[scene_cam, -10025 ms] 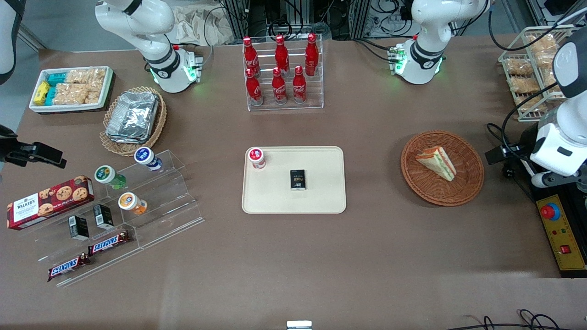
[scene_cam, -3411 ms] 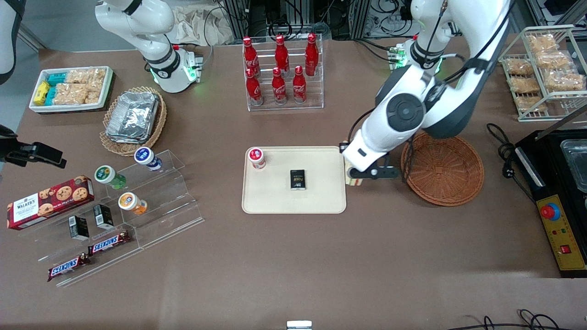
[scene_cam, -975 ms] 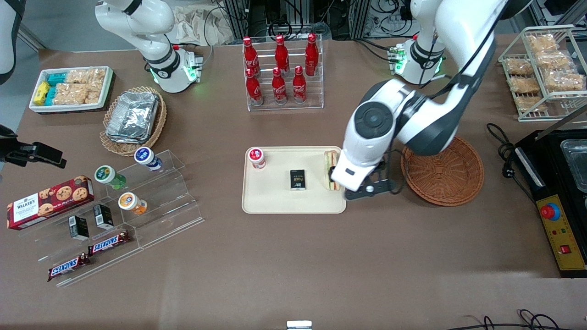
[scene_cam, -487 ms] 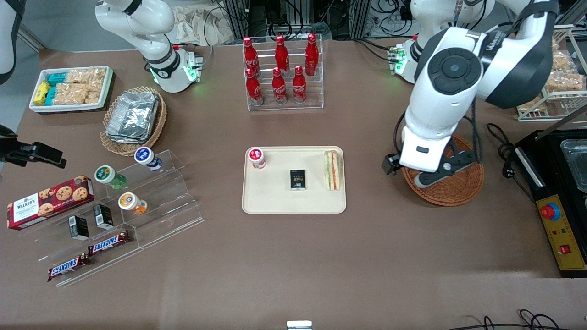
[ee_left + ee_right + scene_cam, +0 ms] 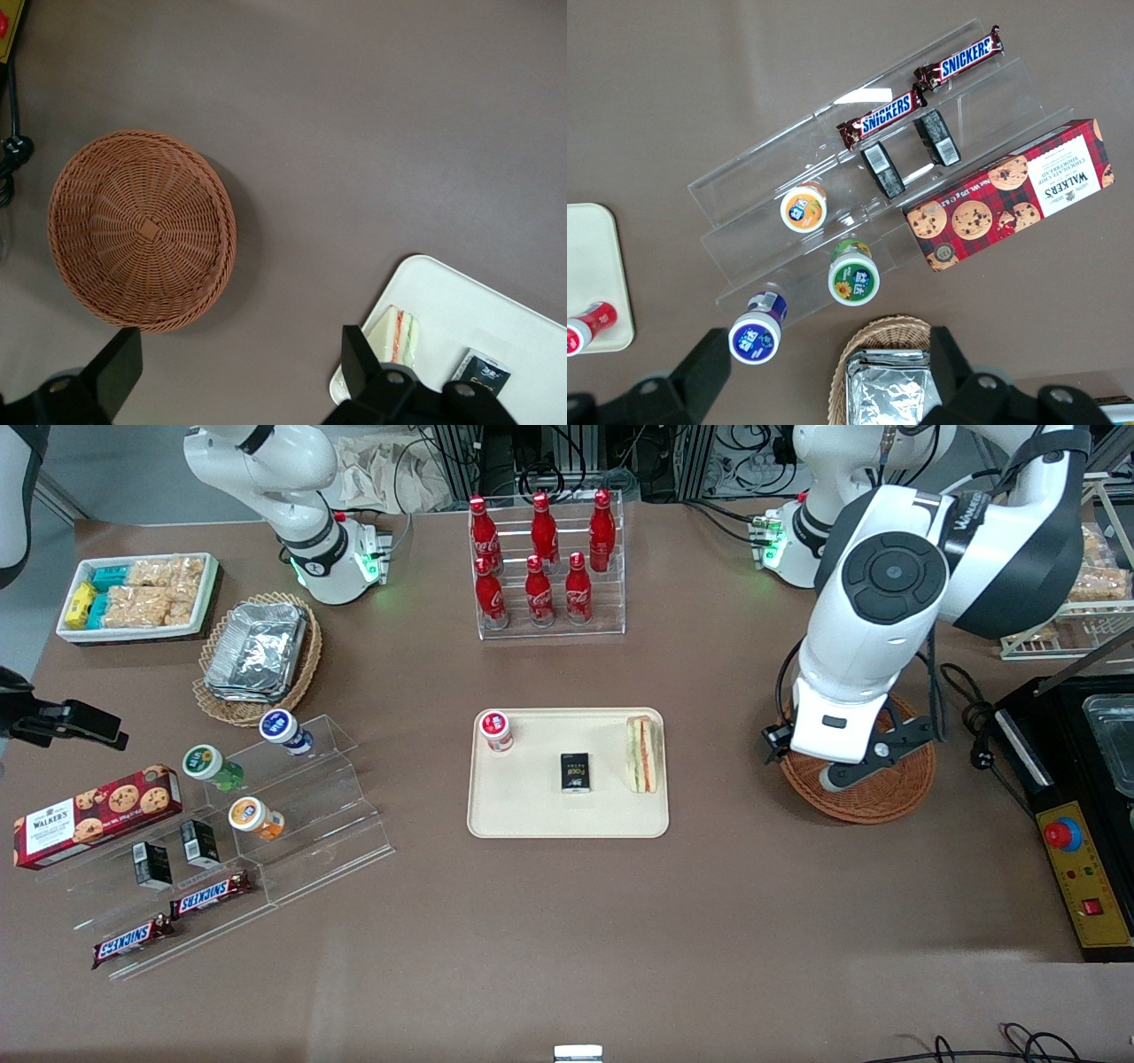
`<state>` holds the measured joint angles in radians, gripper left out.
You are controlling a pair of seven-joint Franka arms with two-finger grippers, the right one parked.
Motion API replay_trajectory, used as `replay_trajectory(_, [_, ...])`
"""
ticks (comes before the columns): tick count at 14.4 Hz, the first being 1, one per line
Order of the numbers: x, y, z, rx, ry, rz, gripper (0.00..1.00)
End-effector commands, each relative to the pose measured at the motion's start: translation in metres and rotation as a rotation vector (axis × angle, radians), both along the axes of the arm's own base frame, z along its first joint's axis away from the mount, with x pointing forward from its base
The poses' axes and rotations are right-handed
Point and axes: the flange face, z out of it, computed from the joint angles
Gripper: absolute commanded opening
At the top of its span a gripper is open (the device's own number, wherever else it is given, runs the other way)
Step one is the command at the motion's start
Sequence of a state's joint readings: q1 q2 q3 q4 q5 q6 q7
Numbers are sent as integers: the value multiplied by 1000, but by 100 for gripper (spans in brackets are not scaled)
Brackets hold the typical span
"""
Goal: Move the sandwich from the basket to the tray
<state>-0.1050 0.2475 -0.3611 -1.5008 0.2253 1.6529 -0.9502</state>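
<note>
The sandwich (image 5: 641, 755) lies on the cream tray (image 5: 532, 808), along the tray's edge nearest the basket, with nothing touching it. The round reddish-brown basket (image 5: 904, 790) holds nothing. In the left wrist view the sandwich (image 5: 396, 335) sits at the tray's corner (image 5: 461, 297), and the basket (image 5: 142, 230) shows bare wicker. My gripper (image 5: 239, 381) hangs high over the bare table between basket and tray. It is open, with only tabletop between its black fingers (image 5: 113, 372). In the front view the arm's white wrist (image 5: 837, 708) covers part of the basket.
A red-capped bottle (image 5: 496, 731) and a small black box (image 5: 575, 772) also sit on the tray. A rack of red cola bottles (image 5: 545, 567) stands farther from the front camera. Acrylic steps with snacks (image 5: 257, 806) lie toward the parked arm's end.
The sandwich went from the basket to the tray and was let go. Since then the arm has risen and swung back over the basket, drifting slightly more in the last half second.
</note>
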Motion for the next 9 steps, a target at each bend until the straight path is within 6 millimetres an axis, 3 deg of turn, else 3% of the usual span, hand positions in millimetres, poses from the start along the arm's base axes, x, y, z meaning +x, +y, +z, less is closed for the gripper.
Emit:
replay_trajectory(1, [-1,7,1,0,12,12,100])
replay_trajectory(6, [1,9,3,-3,6,20,100])
replay_trajectory(9, [7,23,5,-1,-1,43,100])
